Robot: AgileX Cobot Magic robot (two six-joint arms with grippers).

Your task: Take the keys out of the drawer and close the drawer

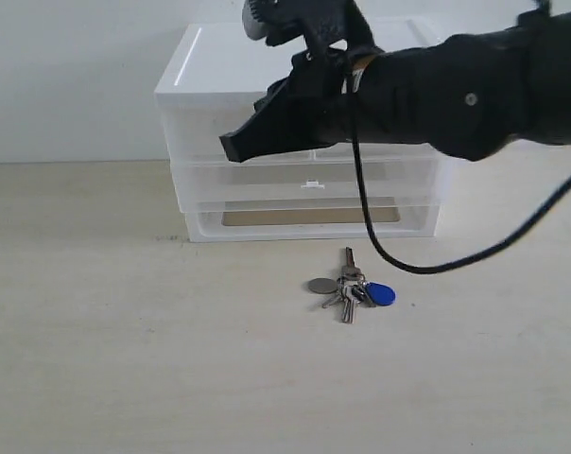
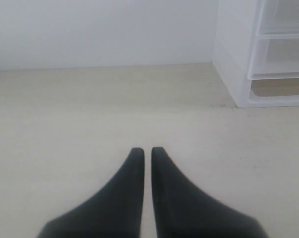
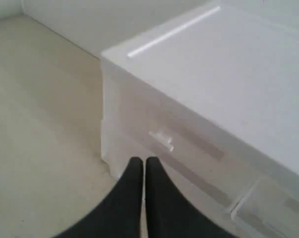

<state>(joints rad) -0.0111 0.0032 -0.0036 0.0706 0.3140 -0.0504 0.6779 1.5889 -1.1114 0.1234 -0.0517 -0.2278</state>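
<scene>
Keys lie on the table, lower centre of frame, before the drawer unit.
Right gripper, pinched closed and empty, points at the upper-left drawer; left gripper likewise closed, holding nothing.

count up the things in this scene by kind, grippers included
drawer unit: 1
bunch of keys: 1
grippers: 2 (left gripper, right gripper)
total: 4
</scene>
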